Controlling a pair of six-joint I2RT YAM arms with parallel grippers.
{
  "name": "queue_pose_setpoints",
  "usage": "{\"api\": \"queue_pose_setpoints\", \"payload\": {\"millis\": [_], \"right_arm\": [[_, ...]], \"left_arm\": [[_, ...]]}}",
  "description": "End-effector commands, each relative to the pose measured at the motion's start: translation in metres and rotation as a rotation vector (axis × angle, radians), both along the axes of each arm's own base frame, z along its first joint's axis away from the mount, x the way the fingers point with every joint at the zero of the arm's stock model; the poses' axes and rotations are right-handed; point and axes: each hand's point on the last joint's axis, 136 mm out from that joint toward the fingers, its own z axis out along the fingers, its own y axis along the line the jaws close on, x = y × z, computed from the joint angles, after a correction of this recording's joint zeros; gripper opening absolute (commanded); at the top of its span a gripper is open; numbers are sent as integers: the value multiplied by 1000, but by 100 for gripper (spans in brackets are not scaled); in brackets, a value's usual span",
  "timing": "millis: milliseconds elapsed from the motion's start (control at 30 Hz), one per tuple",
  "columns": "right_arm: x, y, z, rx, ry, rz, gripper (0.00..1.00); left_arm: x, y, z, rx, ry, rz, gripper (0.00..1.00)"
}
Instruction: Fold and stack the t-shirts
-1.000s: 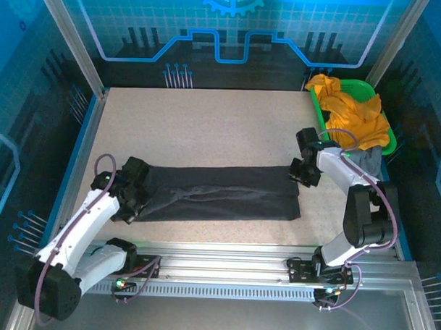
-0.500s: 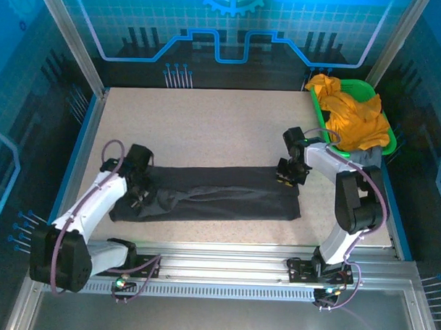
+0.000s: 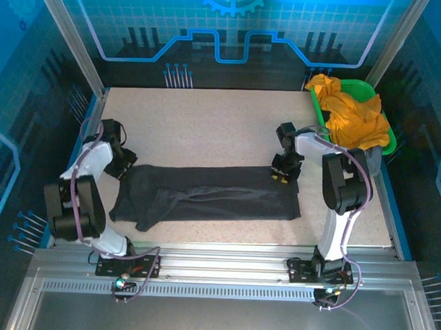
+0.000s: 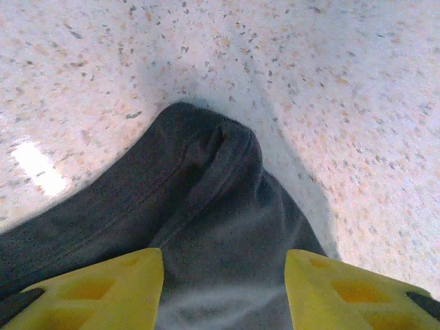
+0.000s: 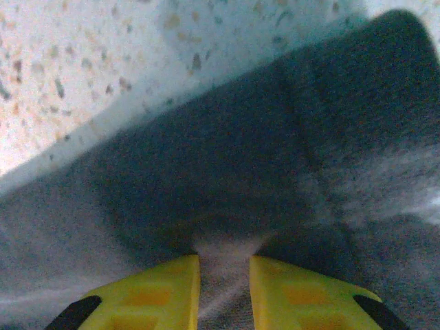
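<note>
Nearest, across the front half of the speckled beige counter, a dark charcoal-grey cloth t-shirt lies folded into a long flat band running left to right. At its left end the left fingers sit low over a rounded corner of the cloth. Seen from the left wrist, the two yellow tips stand wide apart with the grey fabric lying loose between them and nothing clamped. At the band's far right corner the right fingers rest on the shirt. From the right wrist they are set narrow, with grey cloth lying loose beneath the gap. Farther back, at the counter's right edge, a green plastic basket holds a crumpled mustard-orange t-shirt, and a lighter grey t-shirt hangs over its near end.
</note>
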Motion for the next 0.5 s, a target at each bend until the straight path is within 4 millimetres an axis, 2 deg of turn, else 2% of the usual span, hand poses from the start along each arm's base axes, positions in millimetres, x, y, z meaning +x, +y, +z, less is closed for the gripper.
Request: {"api": "queue_pose_setpoints", "payload": {"millis": [0, 100, 200, 367, 467], "right_arm": [[-3, -21, -10, -76, 83, -51, 28], [3, -31, -12, -90, 110, -68, 28], [12, -36, -15, -88, 134, -80, 28], [34, -46, -20, -66, 147, -123, 28], [60, -51, -23, -37, 131, -147, 28]], "left_arm": [[4, 8, -18, -6, 82, -30, 45], [3, 19, -35, -20, 127, -1, 31], [13, 25, -46, -53, 136, 15, 19], [55, 16, -59, -158, 84, -16, 12], [84, 17, -59, -183, 43, -37, 11]]}}
